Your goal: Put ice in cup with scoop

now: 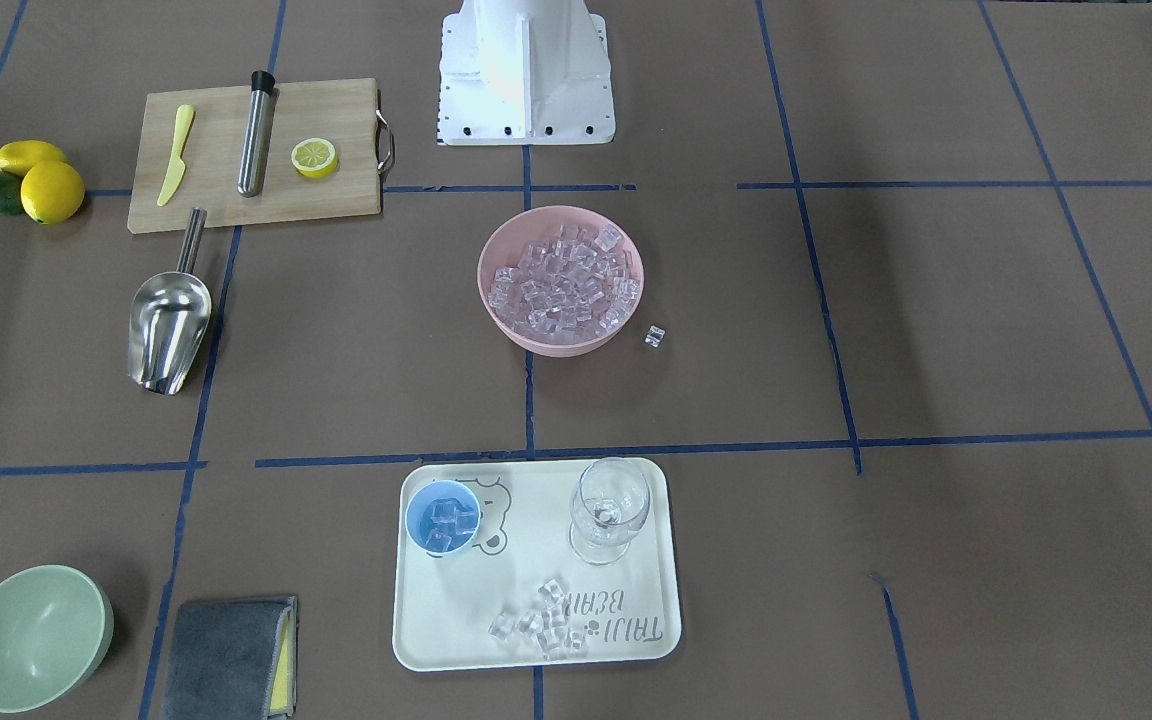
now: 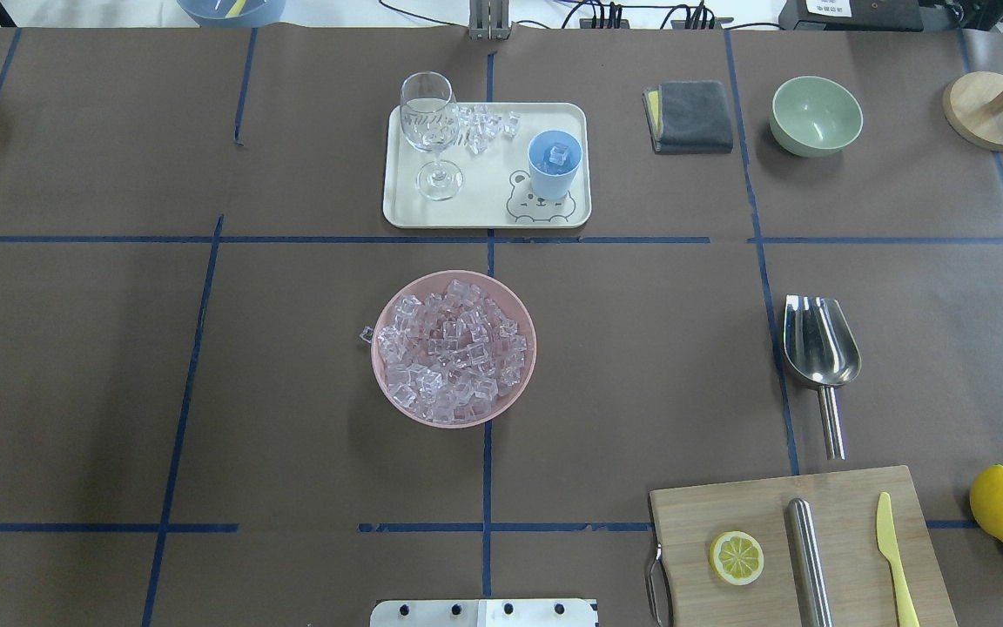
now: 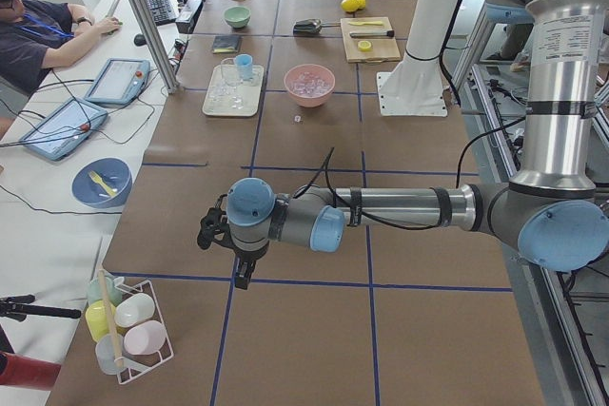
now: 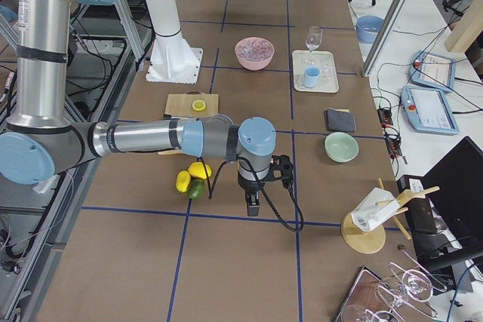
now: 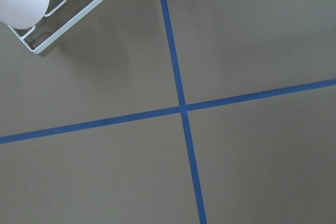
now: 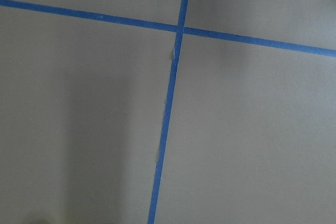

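I see the scoop (image 1: 169, 340) lying shiny on the surface (image 1: 356, 340), just beside the cutting board (image 1: 216, 205). The blue cup (image 1: 419, 527) stands on the tray (image 1: 436, 620), well apart from the scoop, with some ice (image 1: 450, 519) inside. Only the side views show the left claw (image 3: 244, 278) and the right claw (image 4: 252, 207), so I cannot tell if they are wide or narrow.

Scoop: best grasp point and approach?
Take the scoop by its thin straight handle, mid-length, from straight above, jaws across it. It lies flat, handle pointing toward the robot; the rounded trough looks too wide to pinch, and the cutting board crowds the handle's end.
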